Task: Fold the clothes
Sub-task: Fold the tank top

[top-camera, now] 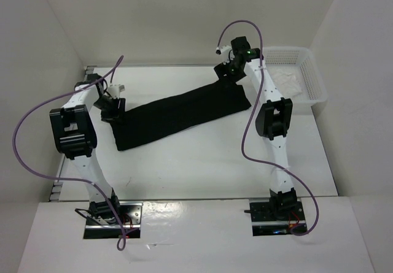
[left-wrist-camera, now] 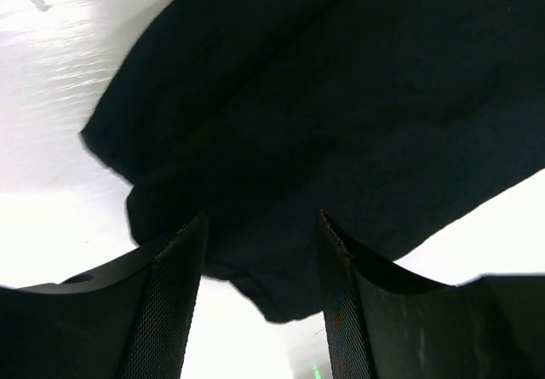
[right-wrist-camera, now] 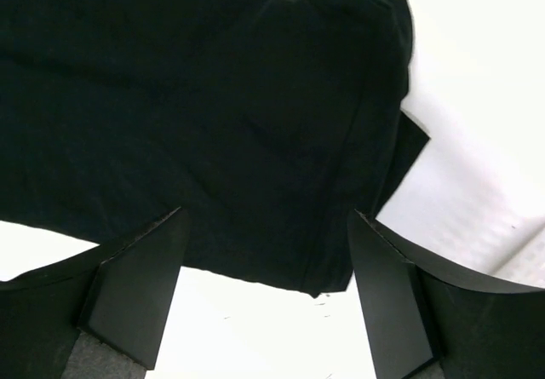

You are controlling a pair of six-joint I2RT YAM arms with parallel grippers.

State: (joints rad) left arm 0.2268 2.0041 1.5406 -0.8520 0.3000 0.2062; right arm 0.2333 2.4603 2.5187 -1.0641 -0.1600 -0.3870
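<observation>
The clothes are a black T-shirt lying as a long, narrow band slanting across the white table, from near left to far right. My left gripper hovers over its left end. In the left wrist view its jaws stand open, with the cloth's edge below and nothing pinched. My right gripper is over the far right end. Its jaws are wide open above a corner of the shirt, apart from it.
A white mesh basket holding white fabric stands at the far right of the table. White walls close in the table on the left, back and right. Purple cables loop beside both arms.
</observation>
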